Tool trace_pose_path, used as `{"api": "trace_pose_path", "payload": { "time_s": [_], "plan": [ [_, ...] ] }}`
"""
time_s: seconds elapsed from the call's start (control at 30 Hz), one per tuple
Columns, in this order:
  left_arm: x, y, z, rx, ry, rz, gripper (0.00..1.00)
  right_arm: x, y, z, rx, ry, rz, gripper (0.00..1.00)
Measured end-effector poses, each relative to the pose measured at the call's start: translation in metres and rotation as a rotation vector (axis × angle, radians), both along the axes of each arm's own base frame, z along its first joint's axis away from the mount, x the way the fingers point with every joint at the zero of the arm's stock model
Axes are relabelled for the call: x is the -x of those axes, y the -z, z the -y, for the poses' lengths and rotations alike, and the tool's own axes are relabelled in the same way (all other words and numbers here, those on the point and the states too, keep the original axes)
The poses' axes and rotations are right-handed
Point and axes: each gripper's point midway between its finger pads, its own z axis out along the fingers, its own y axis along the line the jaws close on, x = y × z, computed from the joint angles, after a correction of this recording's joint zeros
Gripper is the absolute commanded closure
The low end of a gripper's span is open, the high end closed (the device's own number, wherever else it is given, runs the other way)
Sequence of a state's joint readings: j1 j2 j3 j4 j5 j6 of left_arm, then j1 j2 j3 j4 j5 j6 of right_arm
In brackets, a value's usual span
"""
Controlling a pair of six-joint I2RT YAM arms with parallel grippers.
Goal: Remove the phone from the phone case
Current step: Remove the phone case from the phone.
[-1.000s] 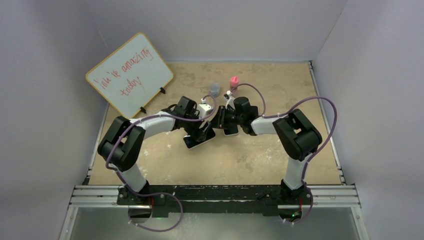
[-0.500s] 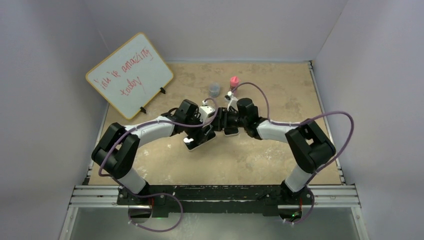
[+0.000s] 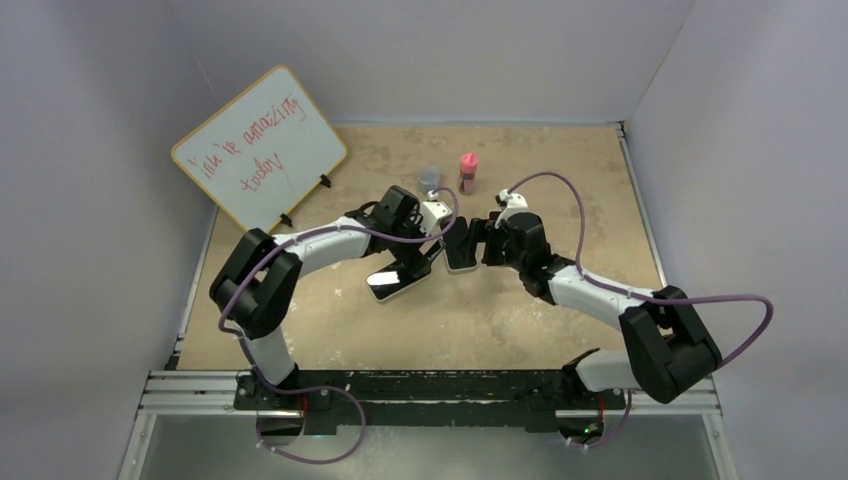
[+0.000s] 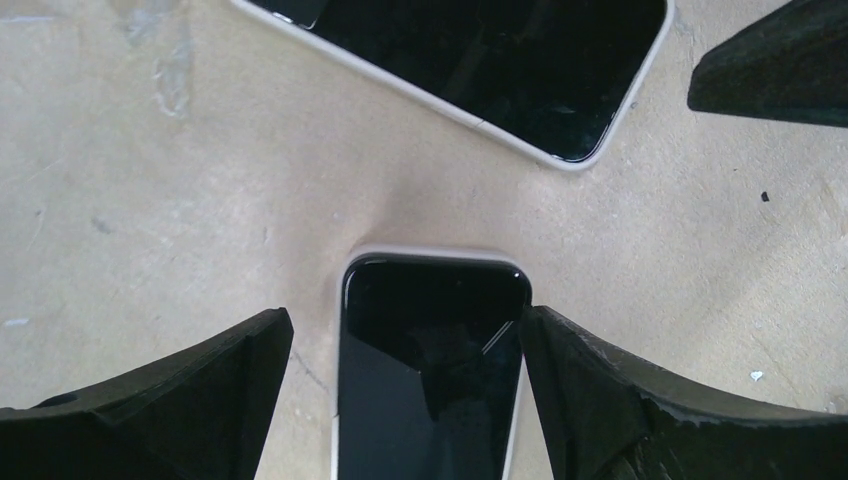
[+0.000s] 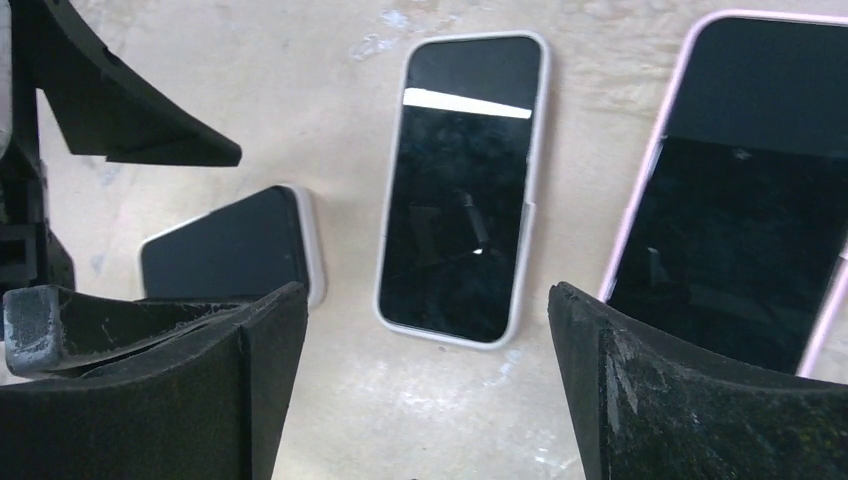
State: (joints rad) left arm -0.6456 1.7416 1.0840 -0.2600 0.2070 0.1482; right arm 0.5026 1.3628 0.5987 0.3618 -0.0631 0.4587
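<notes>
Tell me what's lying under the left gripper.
A dark-screened phone with a pale rim lies flat on the table, directly beneath the open left gripper. Its back faces down and is hidden, and its near end is out of frame.

Soft, even light comes from overhead; the table (image 3: 520, 320) reads bright, with only faint shadows lying across it. A white glare bar crosses the middle phone (image 5: 460, 190). Close up, my dark jaws look slightly soft-edged.
</notes>
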Motion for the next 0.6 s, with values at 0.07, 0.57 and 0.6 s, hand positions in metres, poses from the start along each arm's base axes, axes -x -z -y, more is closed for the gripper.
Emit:
{"api": "trace_pose_path", "payload": {
  "time_s": [0.07, 0.57, 0.6],
  "plan": [
    [0.001, 0.005, 0.004, -0.016, 0.016, -0.011, 0.10, 0.002, 0.004, 0.006, 0.016, 0.019, 0.012, 0.07],
    [0.001, 0.022, 0.018, -0.093, 0.074, -0.043, 0.10, -0.006, 0.001, 0.012, 0.022, 0.051, 0.081, 0.06],
    [0.001, 0.025, 0.017, -0.103, 0.072, -0.045, 0.10, -0.006, 0.001, 0.012, 0.022, 0.051, 0.080, 0.06]
  ]
}}
